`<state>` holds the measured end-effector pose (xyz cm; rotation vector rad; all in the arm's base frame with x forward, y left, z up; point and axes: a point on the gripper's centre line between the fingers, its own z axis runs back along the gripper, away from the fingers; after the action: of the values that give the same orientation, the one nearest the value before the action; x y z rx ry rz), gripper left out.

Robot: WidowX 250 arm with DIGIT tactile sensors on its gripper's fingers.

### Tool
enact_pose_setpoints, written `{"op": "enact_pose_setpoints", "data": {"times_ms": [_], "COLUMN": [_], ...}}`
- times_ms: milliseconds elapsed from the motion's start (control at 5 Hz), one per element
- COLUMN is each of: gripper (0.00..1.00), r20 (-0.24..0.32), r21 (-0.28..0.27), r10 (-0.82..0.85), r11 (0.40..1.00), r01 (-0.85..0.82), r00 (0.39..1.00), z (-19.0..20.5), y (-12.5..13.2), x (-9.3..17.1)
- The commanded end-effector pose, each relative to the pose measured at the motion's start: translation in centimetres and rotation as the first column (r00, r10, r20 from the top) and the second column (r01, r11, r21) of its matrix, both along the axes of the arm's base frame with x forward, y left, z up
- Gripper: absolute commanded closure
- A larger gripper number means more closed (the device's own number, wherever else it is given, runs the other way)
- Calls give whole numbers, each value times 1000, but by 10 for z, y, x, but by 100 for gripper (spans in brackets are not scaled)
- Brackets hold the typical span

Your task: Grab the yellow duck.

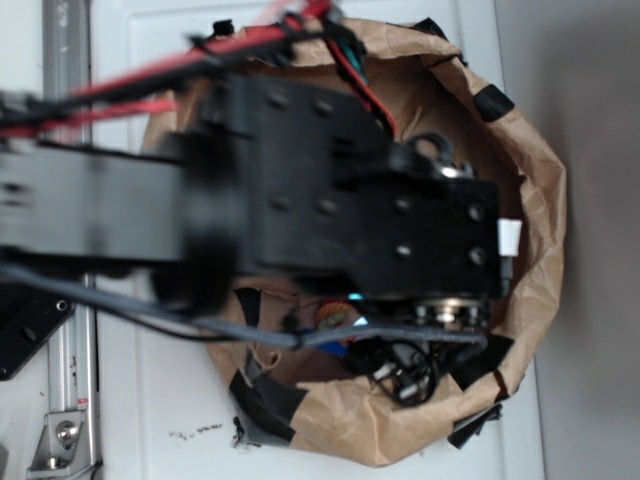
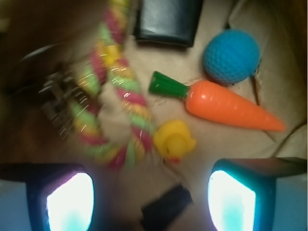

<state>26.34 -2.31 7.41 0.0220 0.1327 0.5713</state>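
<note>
In the wrist view the yellow duck (image 2: pixel 174 139) lies on brown paper, its orange-red beak pointing toward me. It sits just beyond the gap between my two glowing fingertips (image 2: pixel 70 202). My gripper (image 2: pixel 150 199) is open, nothing between the fingers, and stands a little short of the duck. The duck touches the end of a multicoloured twisted rope (image 2: pixel 113 91) on its left. In the exterior view the black arm (image 1: pixel 300 190) hangs over a brown paper bag (image 1: pixel 535 180) and hides the duck and the gripper.
An orange toy carrot (image 2: pixel 226 103) with a green top lies just beyond the duck, with a blue ball (image 2: pixel 232 56) behind it. A black wallet-like object (image 2: pixel 167 21) lies at the far side. A small black strip (image 2: pixel 166 207) lies between my fingers. The bag's walls surround everything.
</note>
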Motion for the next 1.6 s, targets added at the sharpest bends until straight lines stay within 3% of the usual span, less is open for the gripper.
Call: {"op": "enact_pose_setpoints", "data": {"times_ms": [0,200,400,600,800,1000,1200,1400], "gripper": [0,0,0,0,0,0,0,0], "r20": [-23,-8,-41,2,162,245,247,211], "r21": [71,58,91,79,27,31,5,0], "r10": [-476,-516,-555,-509,-407,-379,-366,-379], "r11": [877,855,826,858,913,923,926,922], "r01": [476,516,557,507,408,384,377,387], "r00": [879,856,831,861,899,892,897,901], "z": [-51,-66,-75,-59,-13,27,30,21], "y": [6,4,0,6,17,27,33,32], "x": [-2,-8,-10,-19,-22,-26,-26,-25]}}
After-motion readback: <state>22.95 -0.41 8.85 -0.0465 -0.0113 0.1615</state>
